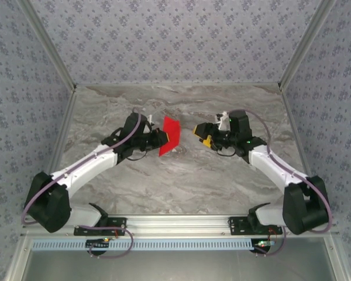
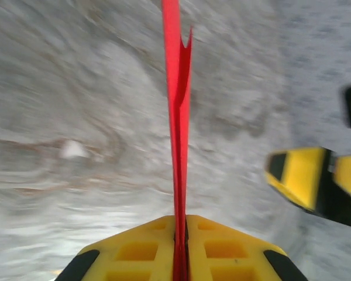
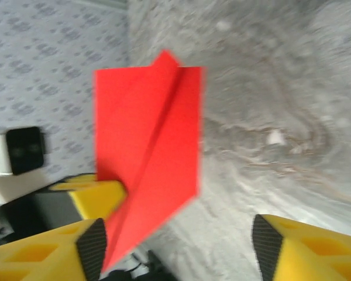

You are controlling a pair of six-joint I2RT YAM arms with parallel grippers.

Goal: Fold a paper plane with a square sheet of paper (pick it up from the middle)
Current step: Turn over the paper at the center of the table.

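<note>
The left gripper's (image 2: 179, 225) yellow fingers (image 2: 140, 249) are pressed together on the bottom edge of the red paper (image 2: 176, 117), which rises edge-on from between them as a thin vertical strip with a second, shorter layer splitting off near the top. The view is blurred, so I cannot count the layers. Seen from the right wrist, the same paper (image 3: 149, 146) shows its broad face: a folded sheet with a long diagonal crease running from a small peak at the top down to a point at the lower left, where one yellow finger of the left gripper (image 3: 96, 196) clamps it. The right gripper (image 3: 181, 234) has its own fingers (image 3: 304, 249) spread wide apart at the bottom of that view, with nothing between them, and the paper stands beyond them. From above, the left gripper (image 1: 162, 140) holds the paper (image 1: 171, 134) upright near the middle of the marble-patterned table (image 1: 181, 181). It is held well above the surface. The right gripper (image 1: 200, 133) faces it from the other side, near but apart from the sheet. Both arms reach inward from their bases at the near edge, with patterned walls (image 1: 175, 35) around the table.
</note>
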